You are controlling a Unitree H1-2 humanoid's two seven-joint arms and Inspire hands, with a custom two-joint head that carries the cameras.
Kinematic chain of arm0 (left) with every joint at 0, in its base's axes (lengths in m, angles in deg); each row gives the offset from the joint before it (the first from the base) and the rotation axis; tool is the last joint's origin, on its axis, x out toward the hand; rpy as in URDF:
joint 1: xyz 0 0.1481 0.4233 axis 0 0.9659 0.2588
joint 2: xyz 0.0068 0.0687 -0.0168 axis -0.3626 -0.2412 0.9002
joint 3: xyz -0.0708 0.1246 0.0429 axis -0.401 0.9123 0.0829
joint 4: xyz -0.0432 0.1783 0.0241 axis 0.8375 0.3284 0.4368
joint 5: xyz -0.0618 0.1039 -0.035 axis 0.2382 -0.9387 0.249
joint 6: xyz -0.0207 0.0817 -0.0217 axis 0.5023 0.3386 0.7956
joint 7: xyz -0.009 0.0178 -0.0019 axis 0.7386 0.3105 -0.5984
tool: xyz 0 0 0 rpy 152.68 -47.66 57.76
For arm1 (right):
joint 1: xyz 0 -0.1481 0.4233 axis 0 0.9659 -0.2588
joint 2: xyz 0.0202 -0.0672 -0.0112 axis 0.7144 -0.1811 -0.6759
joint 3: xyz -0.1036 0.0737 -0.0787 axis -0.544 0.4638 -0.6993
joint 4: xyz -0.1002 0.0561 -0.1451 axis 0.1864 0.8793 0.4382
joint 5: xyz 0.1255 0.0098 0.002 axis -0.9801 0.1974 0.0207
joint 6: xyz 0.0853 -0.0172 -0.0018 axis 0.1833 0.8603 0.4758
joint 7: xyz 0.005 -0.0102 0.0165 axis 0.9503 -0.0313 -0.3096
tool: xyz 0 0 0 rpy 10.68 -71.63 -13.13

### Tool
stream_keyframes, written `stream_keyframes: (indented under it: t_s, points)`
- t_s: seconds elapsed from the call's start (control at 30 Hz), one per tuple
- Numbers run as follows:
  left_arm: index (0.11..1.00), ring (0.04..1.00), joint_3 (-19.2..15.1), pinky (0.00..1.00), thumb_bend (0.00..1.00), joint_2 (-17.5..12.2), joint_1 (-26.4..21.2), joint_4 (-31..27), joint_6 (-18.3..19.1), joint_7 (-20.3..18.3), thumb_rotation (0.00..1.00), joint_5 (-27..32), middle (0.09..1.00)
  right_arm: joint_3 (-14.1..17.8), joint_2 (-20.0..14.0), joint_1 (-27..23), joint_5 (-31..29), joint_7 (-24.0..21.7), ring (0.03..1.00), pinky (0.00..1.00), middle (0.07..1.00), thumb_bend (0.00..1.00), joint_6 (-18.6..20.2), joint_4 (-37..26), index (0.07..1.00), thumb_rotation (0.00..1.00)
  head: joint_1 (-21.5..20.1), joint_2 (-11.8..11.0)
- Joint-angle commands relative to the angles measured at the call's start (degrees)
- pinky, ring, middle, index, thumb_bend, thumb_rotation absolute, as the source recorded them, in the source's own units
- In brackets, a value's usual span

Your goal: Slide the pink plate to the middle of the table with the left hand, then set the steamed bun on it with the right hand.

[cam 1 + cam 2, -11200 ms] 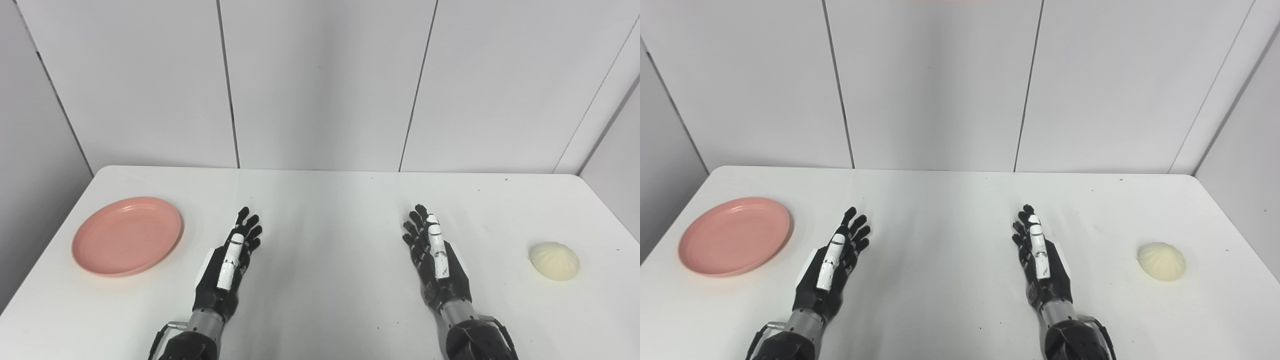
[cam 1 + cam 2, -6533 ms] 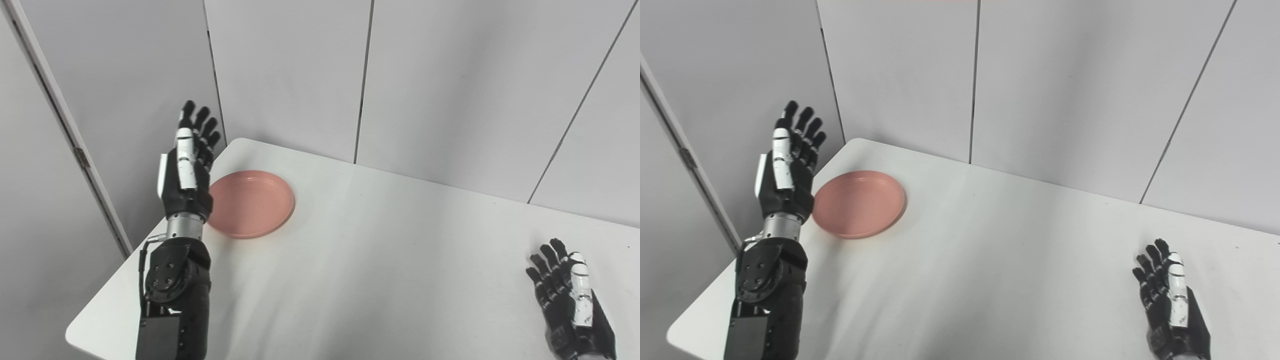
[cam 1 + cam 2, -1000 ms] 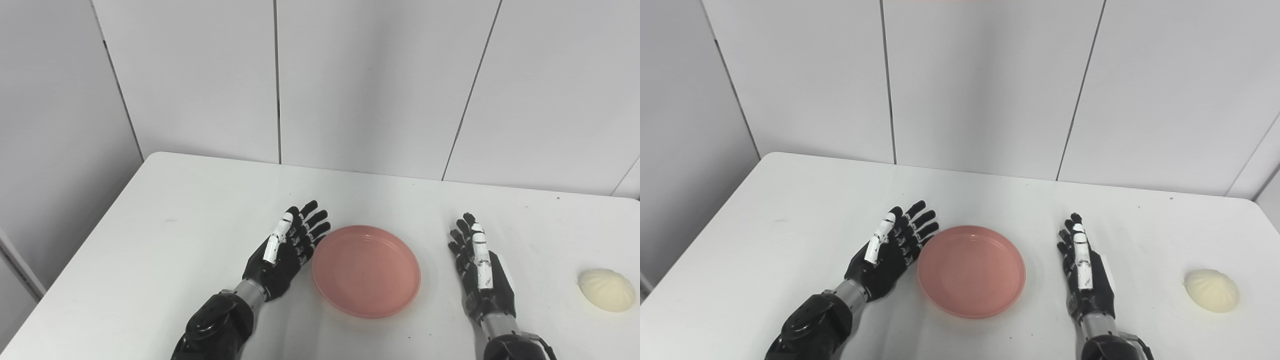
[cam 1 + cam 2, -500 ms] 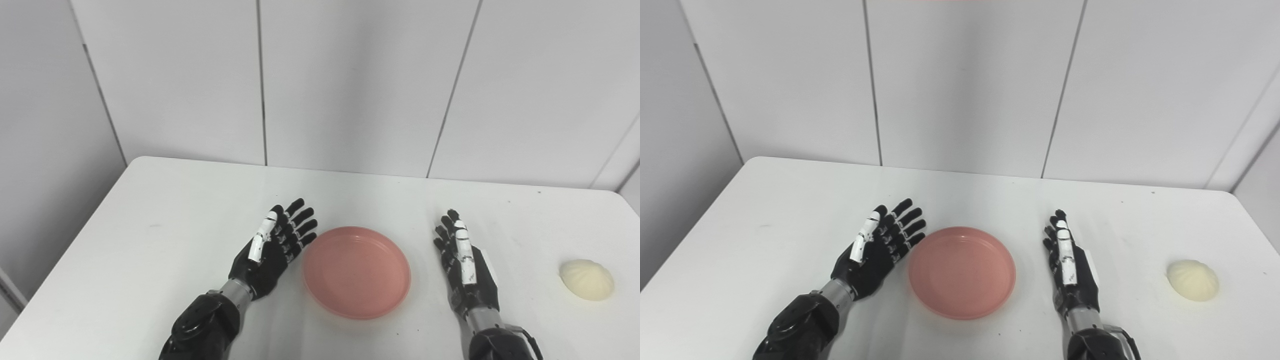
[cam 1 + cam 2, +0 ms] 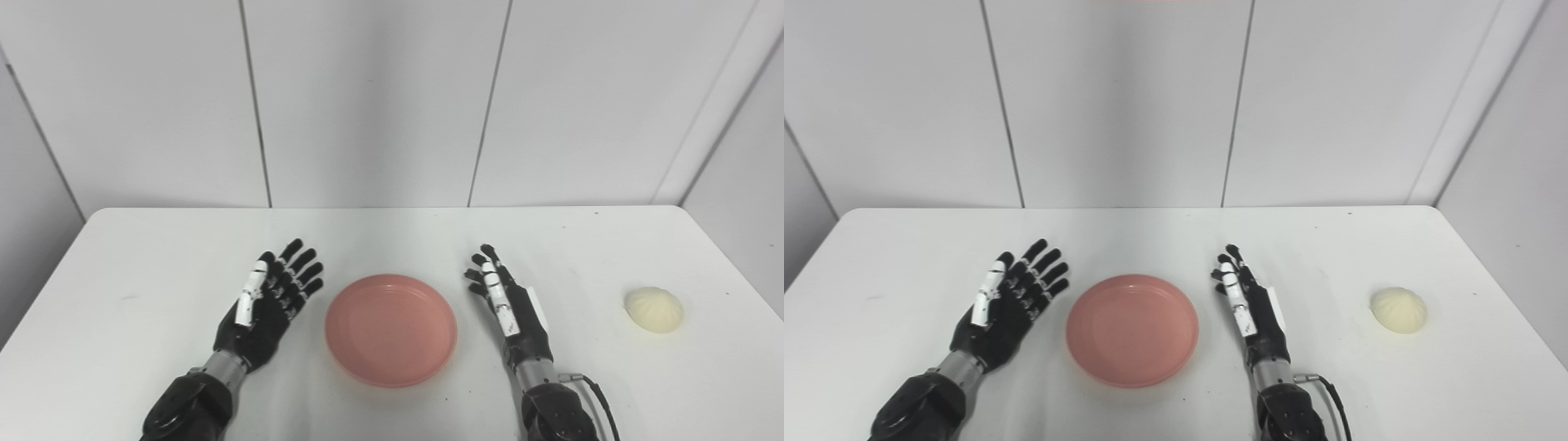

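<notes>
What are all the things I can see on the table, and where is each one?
pink plate: one, pink, middle of the table, between the two hands, nothing on it.
steamed bun: one, cream white, on the table far to the right, apart from the plate.
table: one, white, under everything.
wall panels: several, pale grey, behind the table.
left hand: one, black and white, open, just left of the plate, holding nothing.
right hand: one, black and white, open, just right of the plate, holding nothing.
</notes>
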Motion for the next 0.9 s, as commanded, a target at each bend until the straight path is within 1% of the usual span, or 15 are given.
stream_keyframes:
  t_s: [0.0, 0.03, 0.07, 0.13, 0.17, 0.3, 0.33, 0.4, 0.53, 0.57, 0.6, 0.7, 0.77, 0.8, 0.87]
  points:
    - [0.947, 0.937, -0.2, 0.95, 0.47, -1.7, 4.4, 5.4, 2.9, 1.5, 1.0, -1.7, 0.951, 0.0, -2.2, -1.8, 4.4, 2.4, 0.785, 0.71, 0.853, 0.71, -4.1, -3.2, 0.915, 0.92, 0.0, 0.1]
    - [0.944, 0.936, -0.3, 0.95, 0.47, -1.9, 4.4, 5.4, 2.8, 1.3, 0.99, -1.5, 0.949, 0.2, -2.8, -1.9, 6.2, 3.5, 0.754, 0.66, 0.832, 0.75, -4.3, -4.0, 0.898, 0.89, -0.7, 0.0]
    - [0.943, 0.936, -0.5, 0.95, 0.47, -2.0, 4.4, 5.6, 2.8, 1.1, 0.99, -1.3, 0.949, 0.5, -3.2, -2.1, 7.7, 4.3, 0.749, 0.66, 0.828, 0.76, -4.1, -5.2, 0.895, 0.88, -1.4, -0.1]
    - [0.941, 0.936, -0.6, 0.95, 0.47, -2.3, 4.3, 6.0, 2.7, 0.8, 0.99, -1.1, 0.949, 0.6, -4.5, -2.2, 11.4, 5.6, 0.728, 0.61, 0.818, 0.79, -3.6, -7.6, 0.883, 0.81, -2.1, -0.1]
    - [0.939, 0.936, -0.6, 0.95, 0.48, -2.4, 4.3, 6.2, 2.6, 0.7, 0.98, -1.0, 0.949, 0.5, -5.1, -2.2, 13.6, 6.3, 0.715, 0.58, 0.809, 0.8, -3.1, -8.9, 0.876, 0.79, -2.5, -0.2]
    - [0.933, 0.929, -0.4, 0.93, 0.49, -3.0, 4.1, 7.3, 1.6, 0.4, 0.96, -1.3, 0.942, 0.2, -6.9, -2.2, 20.6, 6.8, 0.707, 0.56, 0.805, 0.82, 1.3, -14.6, 0.866, 0.71, -4.0, -0.1]
    - [0.935, 0.93, -0.4, 0.93, 0.49, -3.1, 4.0, 7.6, 1.5, 0.1, 0.96, -1.2, 0.944, 0.3, -7.6, -2.3, 22.8, 6.2, 0.706, 0.55, 0.806, 0.83, 3.3, -16.7, 0.867, 0.7, -4.4, 0.0]
    - [0.94, 0.936, -0.5, 0.94, 0.49, -3.2, 3.9, 8.3, 1.1, -0.4, 0.96, -0.9, 0.949, 0.7, -8.8, -2.3, 25.7, 5.4, 0.701, 0.54, 0.81, 0.83, 6.0, -19.6, 0.871, 0.67, -4.8, 0.0]
    - [0.941, 0.931, -0.6, 0.94, 0.49, -3.5, 3.5, 10.1, -0.2, -1.2, 0.96, -0.9, 0.948, 1.7, -10.7, -2.5, 29.1, 3.9, 0.691, 0.54, 0.809, 0.83, 9.9, -23.8, 0.858, 0.59, -6.2, -0.1]
    - [0.941, 0.93, -0.6, 0.93, 0.49, -3.6, 3.4, 10.8, -0.7, -1.4, 0.95, -0.8, 0.947, 2.1, -11.6, -2.6, 30.1, 3.0, 0.688, 0.54, 0.809, 0.84, 11.4, -24.8, 0.855, 0.58, -7.0, -0.3]
    - [0.94, 0.928, -0.7, 0.93, 0.49, -3.7, 3.3, 11.2, -0.9, -1.6, 0.95, -0.7, 0.945, 2.3, -12.3, -2.6, 30.8, 2.3, 0.683, 0.54, 0.81, 0.84, 12.5, -25.4, 0.849, 0.57, -7.0, -0.3]
    - [0.939, 0.926, -0.9, 0.93, 0.49, -3.9, 2.9, 13.1, -2.1, -2.2, 0.95, -0.6, 0.942, 2.9, -16.2, -2.4, 33.3, -0.8, 0.685, 0.54, 0.809, 0.82, 15.1, -26.4, 0.843, 0.56, -8.3, -0.5]
    - [0.935, 0.917, -1.0, 0.93, 0.5, -4.1, 2.7, 13.9, -2.5, -2.6, 0.93, -0.4, 0.935, 3.1, -18.3, -2.2, 34.6, -2.0, 0.703, 0.57, 0.82, 0.82, 16.0, -26.3, 0.839, 0.57, -8.6, -0.5]
    - [0.934, 0.916, -1.1, 0.92, 0.5, -4.3, 2.6, 14.3, -2.7, -2.9, 0.93, -0.2, 0.934, 3.4, -19.6, -1.9, 35.3, -2.7, 0.724, 0.59, 0.833, 0.84, 16.7, -26.0, 0.84, 0.57, -9.0, -0.5]
    - [0.927, 0.91, -1.2, 0.91, 0.49, -4.5, 2.6, 14.5, -2.8, -3.0, 0.93, -0.2, 0.929, 4.1, -21.9, -1.0, 36.3, -3.2, 0.731, 0.59, 0.837, 0.86, 17.0, -25.2, 0.836, 0.54, -9.4, -0.5]
